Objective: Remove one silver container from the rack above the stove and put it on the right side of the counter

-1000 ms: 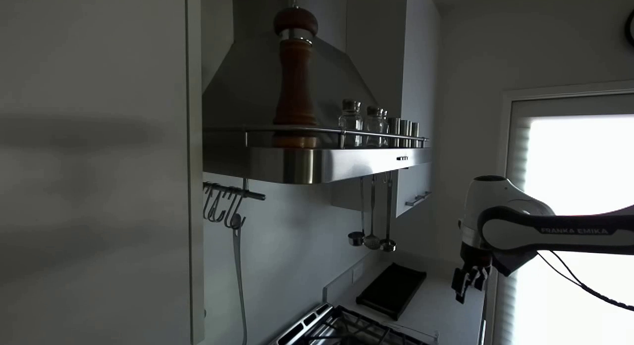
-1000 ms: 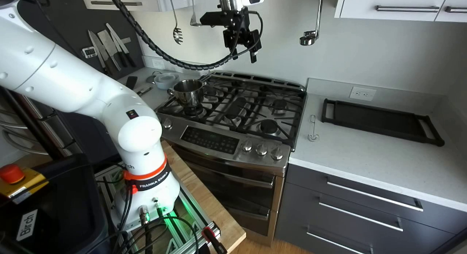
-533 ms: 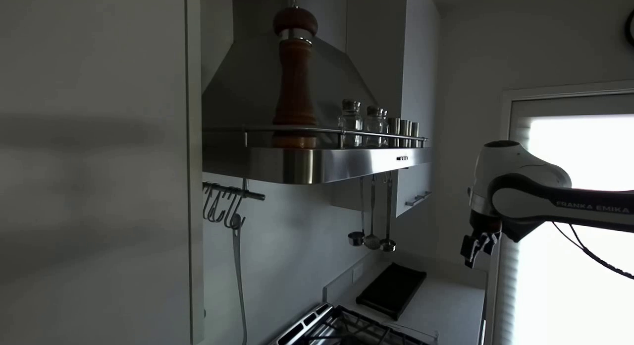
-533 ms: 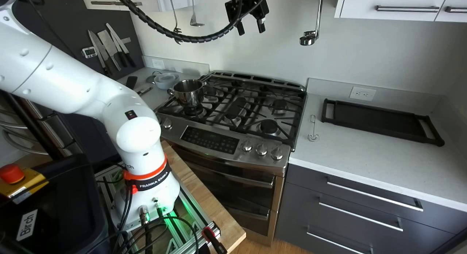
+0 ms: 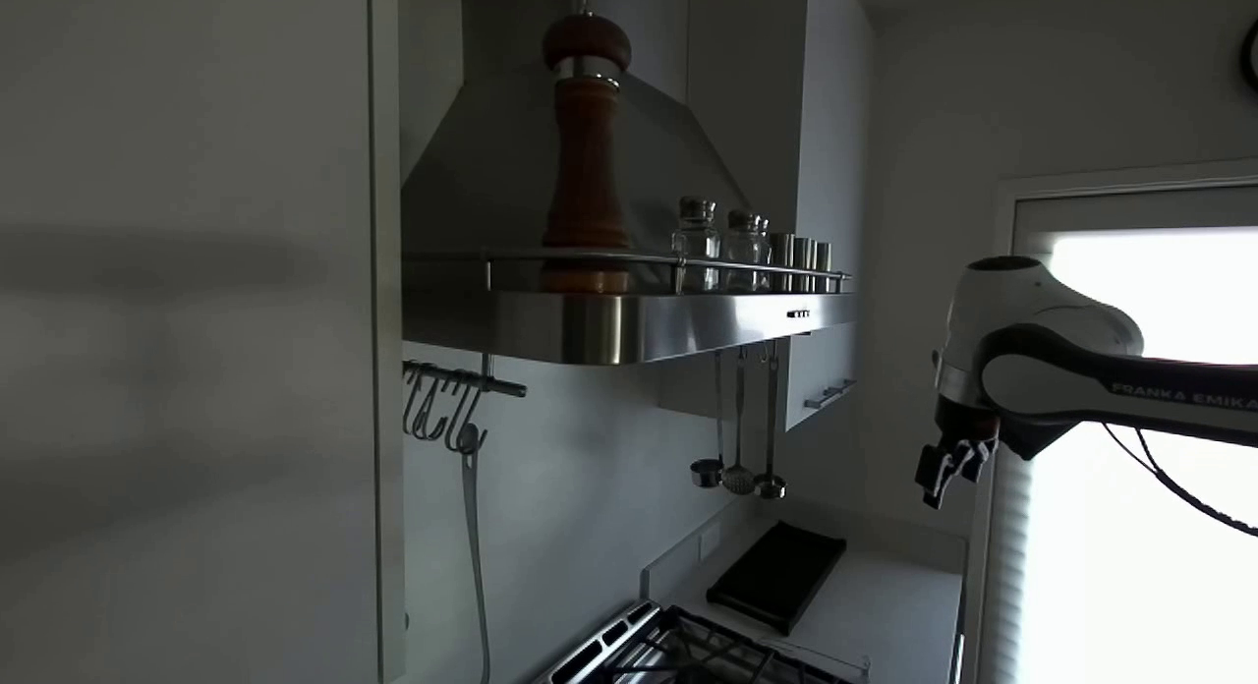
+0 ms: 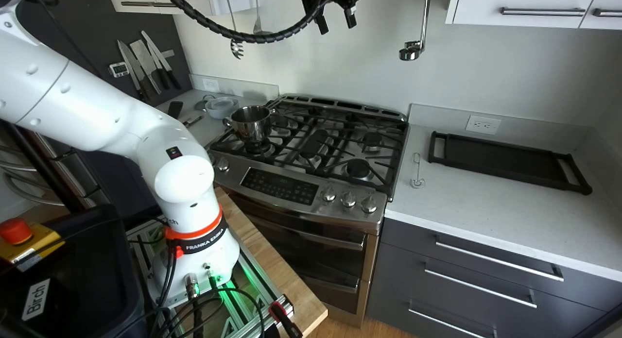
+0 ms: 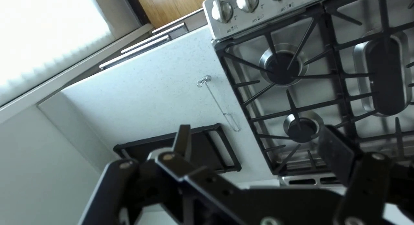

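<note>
Several silver containers (image 5: pixel 781 261) stand upright in a row on the rack (image 5: pixel 747 309) above the stove, at its far end in an exterior view. They are out of view in the wrist view. My gripper (image 5: pixel 951 483) is open and empty. It hangs pointing down, lower than the rack and well apart from the containers. In an exterior view its fingers (image 6: pixel 337 26) show at the top edge, above the stove's back. In the wrist view the fingers (image 7: pixel 258 134) are wide apart with nothing between them. The right counter (image 6: pixel 486 211) also shows in the wrist view (image 7: pixel 152 92).
A black tray (image 6: pixel 505 159) and a wire frother (image 6: pixel 417 173) lie on the right counter. The stove (image 6: pixel 311 148) bears a steel pot (image 6: pixel 250 126). Glass jars (image 5: pixel 696 247) and a wooden mill (image 5: pixel 587 173) share the rack. Ladles (image 5: pixel 771 419) hang below the hood.
My arm and gripper have risen, mostly in the first half second and slightly since. In an exterior view the gripper has also shifted a little to the right. It stays open.
</note>
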`<state>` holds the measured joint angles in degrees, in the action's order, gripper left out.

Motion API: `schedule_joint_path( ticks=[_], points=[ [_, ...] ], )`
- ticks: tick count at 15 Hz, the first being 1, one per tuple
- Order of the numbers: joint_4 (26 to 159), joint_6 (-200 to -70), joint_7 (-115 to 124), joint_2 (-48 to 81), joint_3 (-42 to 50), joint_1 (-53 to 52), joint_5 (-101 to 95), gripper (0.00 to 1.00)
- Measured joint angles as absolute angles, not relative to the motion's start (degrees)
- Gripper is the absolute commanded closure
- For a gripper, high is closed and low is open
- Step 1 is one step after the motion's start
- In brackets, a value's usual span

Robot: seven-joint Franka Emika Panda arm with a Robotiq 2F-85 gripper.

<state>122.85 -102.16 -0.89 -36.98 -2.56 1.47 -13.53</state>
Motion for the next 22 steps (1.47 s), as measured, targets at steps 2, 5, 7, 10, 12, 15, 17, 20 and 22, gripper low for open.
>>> schedule_joint_path(
  ticks=[2,5,7,10,12,15,17,20,22],
  points=[
    [119.98,-102.13,-1.18,-37.99,-2.55,1.78,-15.55,0.00],
    [115.42,-102.14,-3.40,-39.48,-2.65,1.90,-20.50,0.00],
    [112.42,-102.94,-5.51,-39.64,-2.74,1.91,-24.28,0.00],
    [109.01,-106.82,-8.29,-38.97,-2.78,1.91,-28.26,0.00],
    [108.09,-107.13,-8.78,-38.45,-2.78,1.91,-28.65,0.00],
    [107.95,-107.69,-8.88,-38.06,-2.79,1.91,-28.72,0.00],
    [107.54,-110.32,-8.91,-37.99,-2.75,1.95,-29.13,0.00],
    [105.05,-115.69,-10.41,-37.25,-2.63,2.10,-30.88,0.00],
    [102.86,-119.51,-11.99,-36.34,-2.54,2.25,-31.53,0.00]
  ],
)
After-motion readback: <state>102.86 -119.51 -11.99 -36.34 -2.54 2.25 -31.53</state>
